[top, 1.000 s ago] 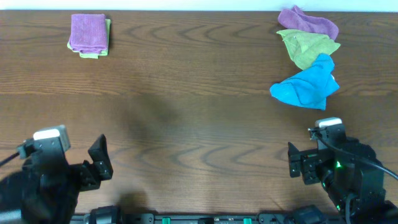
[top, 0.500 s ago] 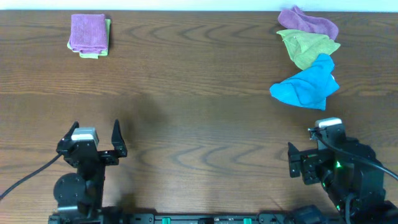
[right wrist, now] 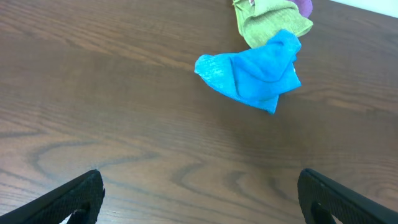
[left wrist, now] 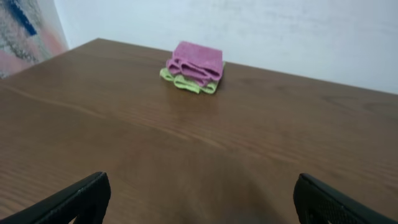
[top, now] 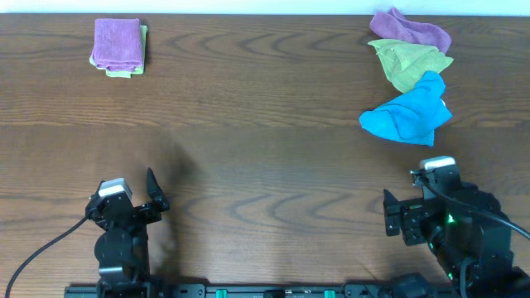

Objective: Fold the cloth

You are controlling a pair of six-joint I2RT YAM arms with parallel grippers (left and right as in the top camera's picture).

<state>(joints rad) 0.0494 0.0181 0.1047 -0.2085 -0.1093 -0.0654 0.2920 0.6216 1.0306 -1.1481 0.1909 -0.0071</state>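
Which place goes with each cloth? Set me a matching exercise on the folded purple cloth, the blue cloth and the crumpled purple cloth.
Things:
1. folded purple cloth
2. blue cloth
3. crumpled purple cloth

Places:
A. near end of the right-hand row of crumpled cloths
B. far end of that right-hand row
C. far left, lying on top of a lime-green cloth

Pairs: 1-C, 2-A, 3-B

The wooden table (top: 265, 124) bears a folded lime-green cloth (left wrist: 186, 84) far left; violet cloth (top: 411, 29), green cloth (top: 410, 62), blue cloth (top: 406, 112) crumpled far right.
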